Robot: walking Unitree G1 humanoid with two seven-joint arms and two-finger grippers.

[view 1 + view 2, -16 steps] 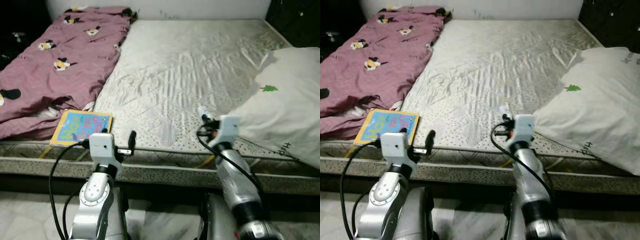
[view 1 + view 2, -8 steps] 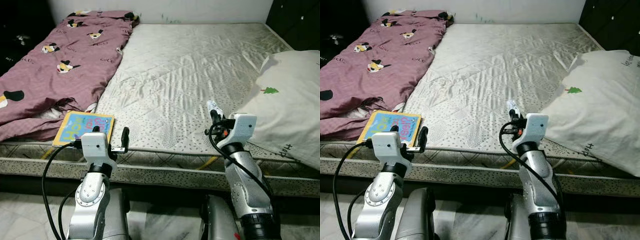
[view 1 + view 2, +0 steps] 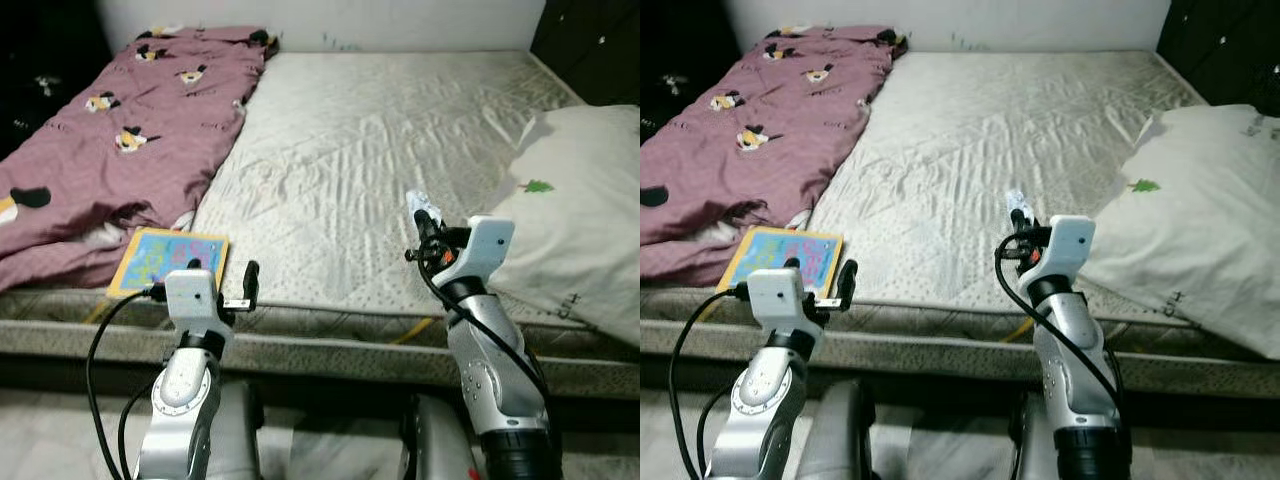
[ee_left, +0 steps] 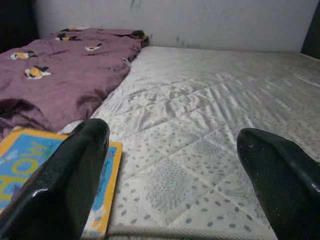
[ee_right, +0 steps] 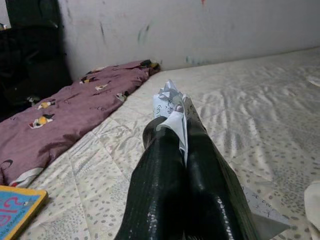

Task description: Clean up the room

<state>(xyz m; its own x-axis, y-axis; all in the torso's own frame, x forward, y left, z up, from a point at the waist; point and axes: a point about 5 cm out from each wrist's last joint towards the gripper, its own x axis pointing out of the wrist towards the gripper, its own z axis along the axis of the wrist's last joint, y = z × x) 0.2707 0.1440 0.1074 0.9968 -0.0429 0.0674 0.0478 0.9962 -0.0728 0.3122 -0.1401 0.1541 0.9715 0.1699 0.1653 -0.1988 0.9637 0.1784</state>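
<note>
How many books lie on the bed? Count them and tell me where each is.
1. The book lies flat at the near edge of the mattress, beside the purple blanket and just ahead of the left gripper. Others may be hidden under the blanket.

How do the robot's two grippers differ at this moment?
The left gripper is open with nothing between its fingers; the right gripper is shut on a scrap of white paper. The left gripper sits near the colourful book; the right gripper sits close to the white pillow. Both hover at the mattress front edge.
</note>
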